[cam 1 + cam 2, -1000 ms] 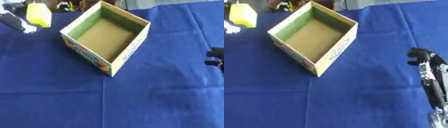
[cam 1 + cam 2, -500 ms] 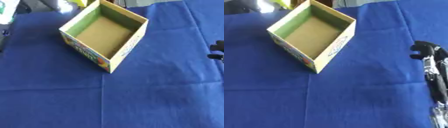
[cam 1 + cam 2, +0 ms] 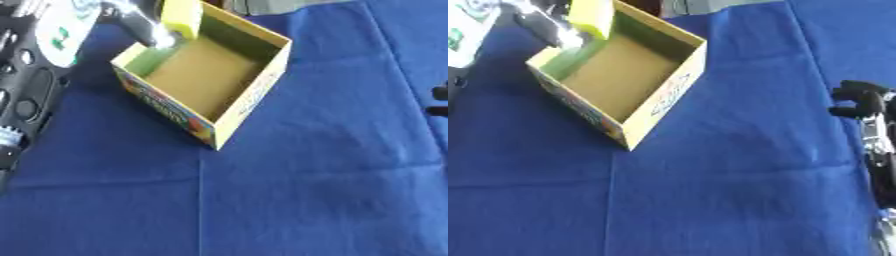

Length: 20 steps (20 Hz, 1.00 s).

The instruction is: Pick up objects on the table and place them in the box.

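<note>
Open cardboard box (image 3: 210, 85) with yellow rim at centre-left on blue-clothed surface (image 3: 315, 190), left robot hand (image 3: 144, 27) at 11 o'clock holding yellow block (image 3: 181, 17) over box's far corner, dark fingertips (image 3: 440, 92) at 3 o'clock edge.

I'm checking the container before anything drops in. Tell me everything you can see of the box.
The box looks like cardboard: open-topped, roughly square, with yellow rims, green inner walls, a plain brown floor and colourful print on its outer sides. It stands upright on the blue cloth, turned so one corner points toward the camera, in the upper left of the view. Its floor shows nothing lying on it. At its far left corner the left hand holds a yellow block over the rim; whether they touch the box is unclear.
</note>
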Motion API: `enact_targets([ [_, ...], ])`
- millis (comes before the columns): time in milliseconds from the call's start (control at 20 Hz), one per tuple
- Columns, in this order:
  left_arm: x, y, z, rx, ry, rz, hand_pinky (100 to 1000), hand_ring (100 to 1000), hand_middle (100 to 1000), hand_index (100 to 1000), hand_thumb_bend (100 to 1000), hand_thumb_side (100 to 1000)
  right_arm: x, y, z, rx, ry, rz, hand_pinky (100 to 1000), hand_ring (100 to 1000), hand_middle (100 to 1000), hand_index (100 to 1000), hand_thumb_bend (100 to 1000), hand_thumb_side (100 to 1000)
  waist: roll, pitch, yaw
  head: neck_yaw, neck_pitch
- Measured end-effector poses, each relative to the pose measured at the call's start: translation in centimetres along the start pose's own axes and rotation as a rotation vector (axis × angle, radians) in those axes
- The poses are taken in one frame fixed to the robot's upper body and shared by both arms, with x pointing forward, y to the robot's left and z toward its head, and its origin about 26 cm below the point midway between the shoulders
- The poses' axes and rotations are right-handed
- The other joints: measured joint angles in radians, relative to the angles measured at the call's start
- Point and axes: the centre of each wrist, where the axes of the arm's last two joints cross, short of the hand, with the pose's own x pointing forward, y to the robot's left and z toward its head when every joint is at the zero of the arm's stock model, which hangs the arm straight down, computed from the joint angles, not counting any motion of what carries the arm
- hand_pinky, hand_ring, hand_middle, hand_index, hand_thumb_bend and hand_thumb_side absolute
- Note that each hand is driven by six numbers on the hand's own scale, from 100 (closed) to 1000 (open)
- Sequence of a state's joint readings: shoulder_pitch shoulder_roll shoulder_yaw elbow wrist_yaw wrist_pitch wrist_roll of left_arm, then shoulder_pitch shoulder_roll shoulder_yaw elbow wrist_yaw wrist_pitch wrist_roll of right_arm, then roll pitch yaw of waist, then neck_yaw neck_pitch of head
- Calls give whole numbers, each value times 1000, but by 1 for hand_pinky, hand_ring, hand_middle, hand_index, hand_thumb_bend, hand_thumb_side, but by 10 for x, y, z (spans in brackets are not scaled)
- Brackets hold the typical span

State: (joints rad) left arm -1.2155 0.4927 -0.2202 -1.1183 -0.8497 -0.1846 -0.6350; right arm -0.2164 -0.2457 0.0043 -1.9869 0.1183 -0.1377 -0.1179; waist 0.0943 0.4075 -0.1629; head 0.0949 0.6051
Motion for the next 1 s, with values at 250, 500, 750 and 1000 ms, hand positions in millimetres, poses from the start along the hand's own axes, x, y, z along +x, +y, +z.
enact_targets([
  [250,0,-14,-11,-45,25,-22,100,373,435,585,100,292,1,1,-1,3,-5,-2,686,791,618,759,100,801,5,12,-15,8,-10],
  [500,-1,-24,-18,-88,49,-53,100,405,461,615,100,308,1,1,-3,3,-11,-1,685,792,618,759,100,804,11,17,-26,10,-14],
  [750,-4,-34,-23,-151,69,-90,236,539,608,827,100,466,2,1,-3,1,-12,0,685,792,617,759,100,801,15,19,-29,13,-18],
  [1000,-1,-36,-25,-185,64,-133,560,805,867,1000,322,770,2,1,-3,1,-10,0,685,792,617,759,100,802,16,19,-29,12,-18],
])
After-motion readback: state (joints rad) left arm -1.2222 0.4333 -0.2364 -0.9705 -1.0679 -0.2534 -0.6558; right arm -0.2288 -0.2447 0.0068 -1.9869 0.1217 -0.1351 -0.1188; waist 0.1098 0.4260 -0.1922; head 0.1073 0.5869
